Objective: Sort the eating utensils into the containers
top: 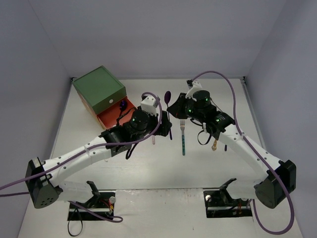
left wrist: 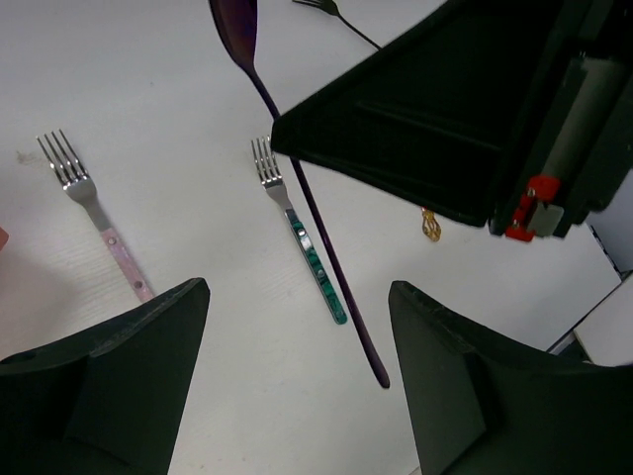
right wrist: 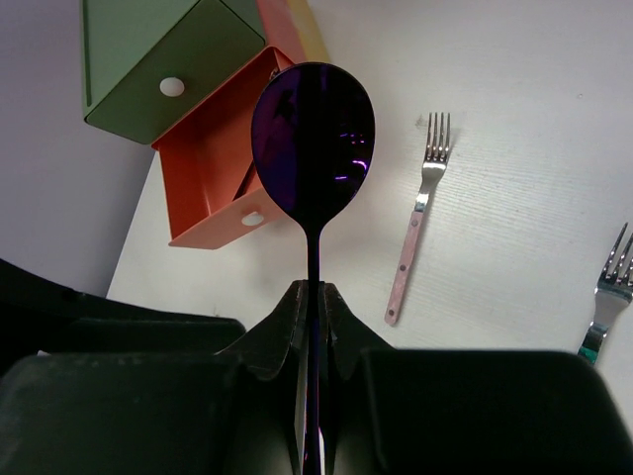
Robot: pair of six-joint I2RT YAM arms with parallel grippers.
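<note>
The right claw (right wrist: pixel 315 295) is clamping its two dark fingers tight on the neck of the purple spoon (right wrist: pixel 315 139). The bowl is sticking straight out past the tips, and the long handle is running across toward the left claw's open fingers. The left claw (left wrist: pixel 299 289) is hanging over the table with its fingers spread wide and gripping nothing. The right claw's black housing is crowding in just ahead of it on the right. Between and just past those spread fingers, the teal fork (left wrist: pixel 315 259) is lying flat on the table, with the spoon's handle crossing beside it. The pink fork (left wrist: pixel 114 247) is lying out past the left finger, tines pointing away. A small gold piece (left wrist: pixel 430 226) is peeking from under the right claw's housing. Seen from above, both arms are reaching forward and inward from their bases at the near edge, and their wrists are almost meeting over the middle of the white table (top: pixel 148 168), with purple cables looping along them. Beyond the right claw and off to its left, the green-topped chest (right wrist: pixel 148 54) is sitting near the table's far corner. Its orange drawer (right wrist: pixel 203 168) is standing pulled out, with a dark blue-purple piece (top: pixel 122 104) lying inside. Pale grey walls (top: pixel 158 34) are closing in the table on three sides.
</note>
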